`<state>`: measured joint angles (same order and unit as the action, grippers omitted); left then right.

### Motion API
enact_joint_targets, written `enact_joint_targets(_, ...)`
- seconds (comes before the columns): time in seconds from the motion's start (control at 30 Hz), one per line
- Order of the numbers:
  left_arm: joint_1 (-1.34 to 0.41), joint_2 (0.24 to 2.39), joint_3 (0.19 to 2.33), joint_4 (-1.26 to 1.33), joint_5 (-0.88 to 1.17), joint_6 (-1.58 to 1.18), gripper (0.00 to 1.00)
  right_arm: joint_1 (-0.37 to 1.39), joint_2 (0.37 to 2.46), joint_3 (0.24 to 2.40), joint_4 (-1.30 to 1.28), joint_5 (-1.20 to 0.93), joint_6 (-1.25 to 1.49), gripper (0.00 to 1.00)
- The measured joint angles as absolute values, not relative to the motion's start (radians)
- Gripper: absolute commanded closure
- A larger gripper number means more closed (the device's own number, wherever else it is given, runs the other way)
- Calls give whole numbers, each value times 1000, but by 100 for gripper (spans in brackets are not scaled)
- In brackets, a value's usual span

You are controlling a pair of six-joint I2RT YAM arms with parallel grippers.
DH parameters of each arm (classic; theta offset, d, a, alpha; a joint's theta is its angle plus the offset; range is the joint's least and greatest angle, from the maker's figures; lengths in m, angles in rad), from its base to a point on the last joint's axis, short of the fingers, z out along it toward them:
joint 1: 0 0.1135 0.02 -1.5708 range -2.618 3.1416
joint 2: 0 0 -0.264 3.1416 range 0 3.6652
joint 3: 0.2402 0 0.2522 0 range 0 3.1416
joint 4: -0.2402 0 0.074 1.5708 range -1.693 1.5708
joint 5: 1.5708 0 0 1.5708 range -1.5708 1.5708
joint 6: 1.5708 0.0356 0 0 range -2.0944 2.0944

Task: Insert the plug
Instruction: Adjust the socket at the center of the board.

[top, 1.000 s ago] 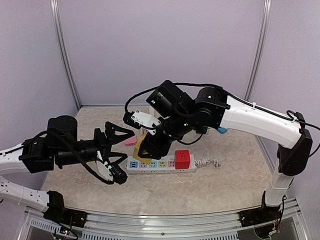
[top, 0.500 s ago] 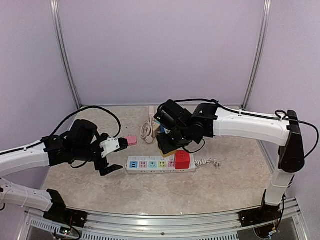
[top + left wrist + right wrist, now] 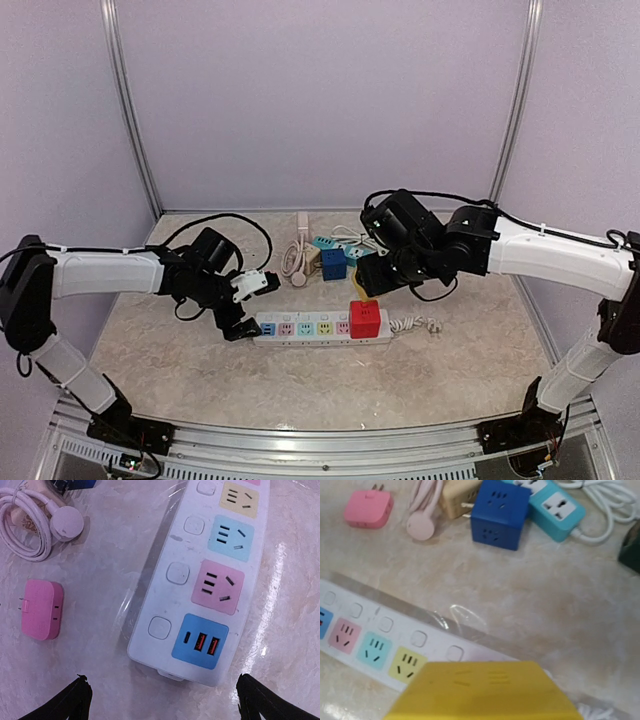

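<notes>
- On the table (image 3: 200, 380), the strip (image 3: 300, 328) lies flat across the front. A red cube (image 3: 365, 318) is seated at its right end, and the coloured sockets to the left of that are vacant.
- Right gripper (image 3: 368, 282): it hangs just above and behind the red cube. The yellow plug (image 3: 480, 692) fills the bottom of its wrist view. The fingers themselves are out of shot, but the plug is off the table, so it is judged to be clamped between them.
- The plug's pins are hidden, so their orientation cannot be confirmed.
- Left gripper (image 3: 161, 690): it is spread wide and holds nothing. Its fingers (image 3: 70, 702) stand either side of the strip's USB end. Whether they touch the strip cannot be told.
- Step in hand, as judged: bringing the yellow plug over a free socket, with insertion not yet begun.
- Recommended practice: square the plug to the strip's long edge and centre it over a single socket. Choose one that leaves room beside the red cube.
- The descent should be straight down with no tilt. Press only once the pins have found their slots.
- The table looks glossy, so the strip is judged liable to slide or lift. The left gripper should close on, or bear down on, the USB end before any pressing.
- A pink plug (image 3: 368, 508) and a blue cube (image 3: 500, 512) lie behind the strip, well apart from the path. No obstruction noted.
</notes>
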<state>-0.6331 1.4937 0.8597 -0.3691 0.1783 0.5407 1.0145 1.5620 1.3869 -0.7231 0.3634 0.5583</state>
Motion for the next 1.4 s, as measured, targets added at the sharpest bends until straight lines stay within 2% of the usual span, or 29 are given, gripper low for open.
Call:
enact_joint_targets(0.17, -630, 1674, 1039, -471, 212, 658, 1, 1000, 1476, 1302, -703, 384, 554, 100)
enact_joint_targets(0.33, -654, 1768, 1119, -591, 228, 783, 2, 973, 1404, 1205, -681, 387, 555, 100)
enact_joint_targets(0.53, -723, 1888, 1193, -699, 194, 872, 13, 962, 1386, 1177, -664, 387, 561, 100)
enact_joint_targets(0.63, -736, 1891, 1199, -706, 185, 882, 14, 962, 1386, 1177, -664, 388, 577, 100)
enact_joint_targets(0.73, -749, 1878, 1187, -693, 171, 835, 2, 962, 1390, 1184, -670, 398, 600, 100)
enact_joint_targets(1.07, -812, 1835, 1186, -628, 196, 564, 1, 962, 1449, 1290, -708, 411, 676, 100)
enact_joint_targets(1.27, -763, 1750, 1262, -730, 168, 590, 1, 985, 1538, 1372, -724, 403, 700, 100)
enact_joint_targets(1.4, -644, 1648, 1387, -843, 125, 703, 1, 1017, 1633, 1470, -759, 406, 720, 100)
